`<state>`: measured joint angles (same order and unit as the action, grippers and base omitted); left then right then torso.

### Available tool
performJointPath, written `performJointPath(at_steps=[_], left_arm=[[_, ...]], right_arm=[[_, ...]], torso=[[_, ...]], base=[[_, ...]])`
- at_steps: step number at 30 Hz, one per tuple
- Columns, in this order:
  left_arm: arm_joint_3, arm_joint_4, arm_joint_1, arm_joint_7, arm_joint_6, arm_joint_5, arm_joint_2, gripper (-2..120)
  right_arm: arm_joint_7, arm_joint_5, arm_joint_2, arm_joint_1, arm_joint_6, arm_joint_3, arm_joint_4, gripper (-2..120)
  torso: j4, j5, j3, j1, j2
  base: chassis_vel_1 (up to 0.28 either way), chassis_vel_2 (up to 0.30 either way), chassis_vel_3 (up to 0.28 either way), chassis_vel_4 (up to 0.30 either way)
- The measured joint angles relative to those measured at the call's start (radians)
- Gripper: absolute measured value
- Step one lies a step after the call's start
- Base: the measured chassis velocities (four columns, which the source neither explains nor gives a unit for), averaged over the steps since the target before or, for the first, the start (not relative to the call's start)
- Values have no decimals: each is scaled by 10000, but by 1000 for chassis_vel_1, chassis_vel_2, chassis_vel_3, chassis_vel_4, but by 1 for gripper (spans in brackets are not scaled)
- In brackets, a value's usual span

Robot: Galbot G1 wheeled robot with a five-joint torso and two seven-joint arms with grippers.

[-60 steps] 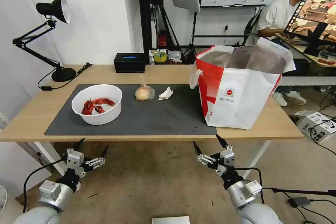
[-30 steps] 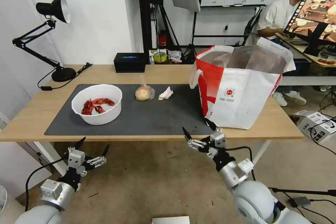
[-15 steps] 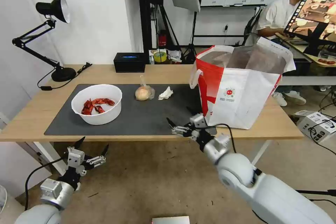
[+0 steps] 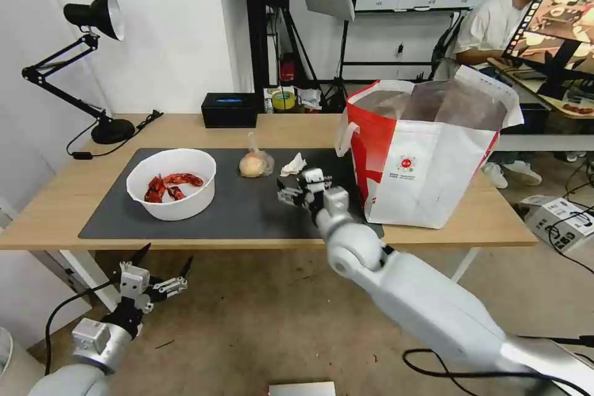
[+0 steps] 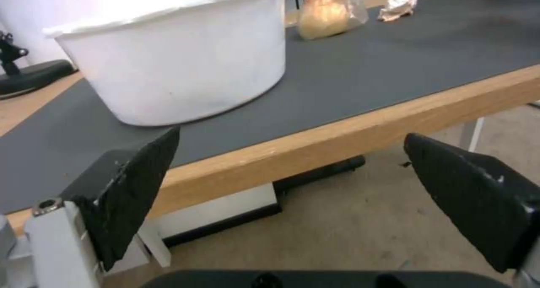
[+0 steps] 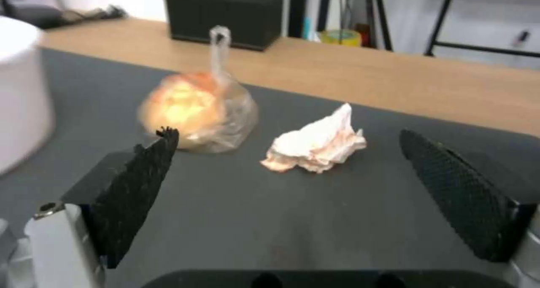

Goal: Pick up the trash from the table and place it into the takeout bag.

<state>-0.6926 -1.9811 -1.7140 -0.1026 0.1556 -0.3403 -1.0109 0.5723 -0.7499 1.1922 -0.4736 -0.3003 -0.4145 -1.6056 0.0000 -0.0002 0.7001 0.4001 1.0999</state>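
Left gripper (image 4: 159,272) is about level with the table (image 4: 62,198) top, just in front of its near edge, jaws spread and empty, near the bowl (image 4: 172,184); next along the mat (image 4: 247,210) sit the bagged bun (image 4: 253,164) and the crumpled tissue (image 4: 293,165); right gripper (image 4: 296,189) hovers over the mat just short of the tissue, jaws wide and empty, tissue dead ahead between them, so the right arm is nearer; the takeout bag (image 4: 427,167) stands open at the right.
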Motion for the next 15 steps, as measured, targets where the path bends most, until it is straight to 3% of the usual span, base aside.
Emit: performJointPath(at_steps=[6,15], left_arm=[[22,32,7,-79,41,15,-48,100],[-105,39,2,-100,57,-36,10,100]], right_arm=[[750,-133,956,633,-264,-176,1433,100],[1171,-329,1707,1257,-346,-148,2988,100]], torso=[[0,0,0,0,0],[0,0,-1,0,0]], base=[[0,0,0,0],[0,0,0,0]])
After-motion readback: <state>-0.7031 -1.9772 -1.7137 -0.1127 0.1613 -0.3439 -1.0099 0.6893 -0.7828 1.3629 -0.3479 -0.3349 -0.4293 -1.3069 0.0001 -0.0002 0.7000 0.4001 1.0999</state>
